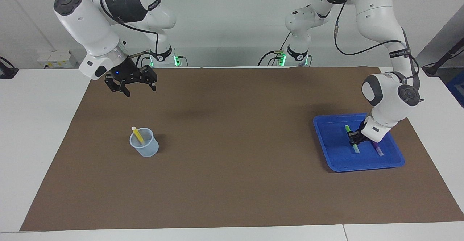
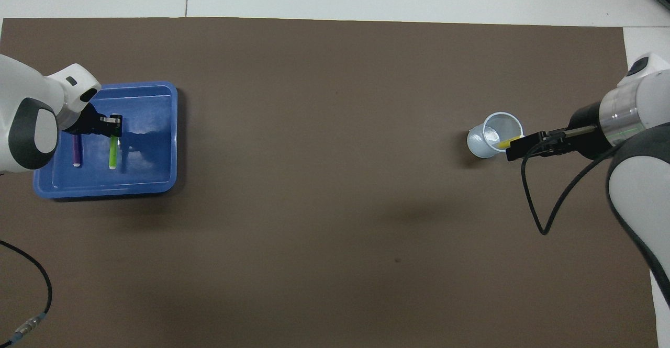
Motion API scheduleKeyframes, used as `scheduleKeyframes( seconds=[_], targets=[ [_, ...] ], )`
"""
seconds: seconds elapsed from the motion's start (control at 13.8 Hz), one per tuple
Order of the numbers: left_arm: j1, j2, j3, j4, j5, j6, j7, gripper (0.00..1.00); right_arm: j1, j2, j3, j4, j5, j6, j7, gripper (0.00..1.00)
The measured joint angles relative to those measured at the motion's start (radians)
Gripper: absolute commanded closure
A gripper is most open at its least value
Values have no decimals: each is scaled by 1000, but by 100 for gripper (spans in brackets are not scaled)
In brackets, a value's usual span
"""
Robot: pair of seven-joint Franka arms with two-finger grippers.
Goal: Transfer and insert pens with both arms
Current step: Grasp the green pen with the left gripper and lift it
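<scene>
The left gripper (image 1: 354, 140) is down in the blue tray (image 1: 331, 153), its jaws clamped on the bright green pen (image 2: 112, 153), which points its pale end toward the robots. The purple pen (image 2: 77, 152) lies flat in the tray just beside the green one, toward the left arm's end of the table. The right gripper (image 1: 135, 88) hangs in the air over the brown mat (image 1: 232, 161), jaws spread wide and holding nothing. Below it, farther from the robots, the pale cup (image 1: 145, 147) stands on the mat with the yellow pen (image 1: 137, 134) leaning inside it, whitish end up.
</scene>
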Motion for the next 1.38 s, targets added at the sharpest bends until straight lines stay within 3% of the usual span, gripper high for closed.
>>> scheduleKeyframes(
  seconds=[0.36,0.73,1.38],
  targets=[
    [-3,-24,-28,14,-13,-40,0,100,0,-1,2,0,0,0,0,0],
    [-21,-57,-39,14,-195,-123,-36,100,1,-1,6,0,16,1,0,0],
    [-104,-121,-85,18,-399,-248,-453,100,13,-1,7,-2,60,22,8,0]
  ],
)
